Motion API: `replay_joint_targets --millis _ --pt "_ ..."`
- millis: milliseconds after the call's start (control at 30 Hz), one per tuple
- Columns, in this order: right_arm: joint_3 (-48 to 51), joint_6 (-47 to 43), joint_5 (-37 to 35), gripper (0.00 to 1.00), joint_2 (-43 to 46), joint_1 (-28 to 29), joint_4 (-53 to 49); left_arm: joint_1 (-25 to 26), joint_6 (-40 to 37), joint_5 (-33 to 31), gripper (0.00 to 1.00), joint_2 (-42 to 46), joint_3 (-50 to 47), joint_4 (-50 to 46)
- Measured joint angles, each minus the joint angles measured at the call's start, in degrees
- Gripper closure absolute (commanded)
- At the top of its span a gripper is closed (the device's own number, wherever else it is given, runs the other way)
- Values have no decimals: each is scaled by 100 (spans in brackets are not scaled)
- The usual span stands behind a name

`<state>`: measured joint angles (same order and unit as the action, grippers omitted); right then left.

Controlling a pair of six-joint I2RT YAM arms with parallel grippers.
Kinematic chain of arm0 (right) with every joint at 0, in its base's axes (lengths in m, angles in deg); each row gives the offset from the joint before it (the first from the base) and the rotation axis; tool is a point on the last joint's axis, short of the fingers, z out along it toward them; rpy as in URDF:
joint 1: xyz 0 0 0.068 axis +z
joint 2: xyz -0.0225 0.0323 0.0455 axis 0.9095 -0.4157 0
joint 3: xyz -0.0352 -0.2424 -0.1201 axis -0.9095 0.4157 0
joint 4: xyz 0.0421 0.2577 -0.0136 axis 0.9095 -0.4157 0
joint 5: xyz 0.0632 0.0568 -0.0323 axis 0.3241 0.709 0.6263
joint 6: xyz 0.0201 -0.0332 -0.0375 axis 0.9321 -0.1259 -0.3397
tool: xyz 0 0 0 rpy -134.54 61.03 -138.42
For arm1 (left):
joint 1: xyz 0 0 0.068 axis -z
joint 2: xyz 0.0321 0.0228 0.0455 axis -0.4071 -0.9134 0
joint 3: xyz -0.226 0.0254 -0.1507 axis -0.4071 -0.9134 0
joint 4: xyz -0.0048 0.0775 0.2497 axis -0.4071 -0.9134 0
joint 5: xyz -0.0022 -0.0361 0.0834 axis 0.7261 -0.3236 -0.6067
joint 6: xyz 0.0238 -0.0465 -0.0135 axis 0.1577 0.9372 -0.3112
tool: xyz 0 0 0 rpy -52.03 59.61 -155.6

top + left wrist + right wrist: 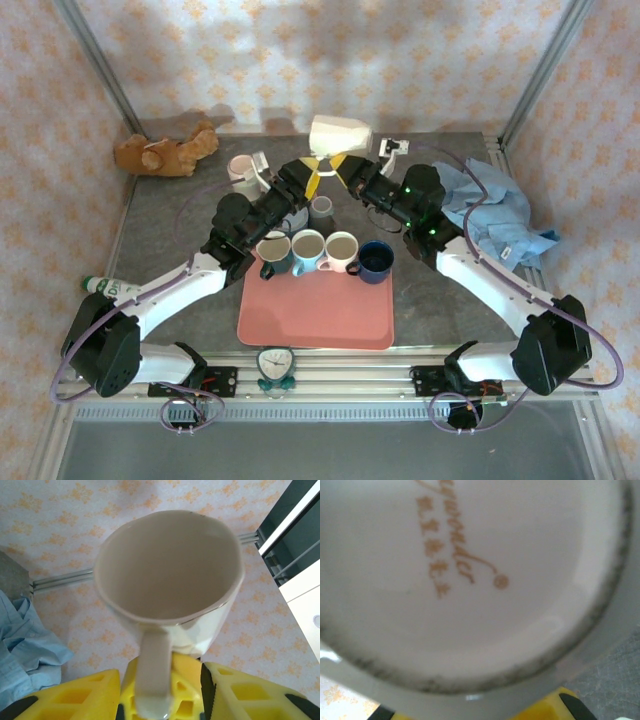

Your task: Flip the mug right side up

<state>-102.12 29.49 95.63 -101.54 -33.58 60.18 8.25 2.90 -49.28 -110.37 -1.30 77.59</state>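
Cream mug (340, 133) aloft over the table (180, 215) rear, lying sideways: right gripper (347, 166) pinches it near the base so the left gripper (160, 697), jaws spread either side of the handle (150, 675) (gaps visible, not clamped), can presumably take it for the flip.

Floral-papered walls (200, 60), grey tabletop (170, 220), aluminium corner posts (95, 60).

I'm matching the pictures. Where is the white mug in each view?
Top external: mug upper middle, held aloft.
Left wrist: centre, mouth facing the camera, handle downward.
Right wrist: its base with gold lettering, close up.
Landmark: blue cloth, right in top view, lower left in left wrist.
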Motion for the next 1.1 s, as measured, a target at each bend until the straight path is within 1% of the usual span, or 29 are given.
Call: replay_joint_targets --millis 433,567,800,967,1033,1100 --pt "26 20 98 100 2 39 26 0 -4 -11 64 -199 170 13" --pt "26 20 55 100 0 46 24 0 -2 35 69 -291 247 37" --pt "28 59 -81 100 2 46 24 0 15 114 85 -413 271 125" --pt "31 57 -120 100 9 46 17 -4 -7 142 100 -413 286 114" --pt "33 31 -136 96 15 46 -7 -4 -42 142 100 -413 293 94" --pt "31 -9 -151 88 26 46 -66 -4 -140 155 100 -413 295 66"
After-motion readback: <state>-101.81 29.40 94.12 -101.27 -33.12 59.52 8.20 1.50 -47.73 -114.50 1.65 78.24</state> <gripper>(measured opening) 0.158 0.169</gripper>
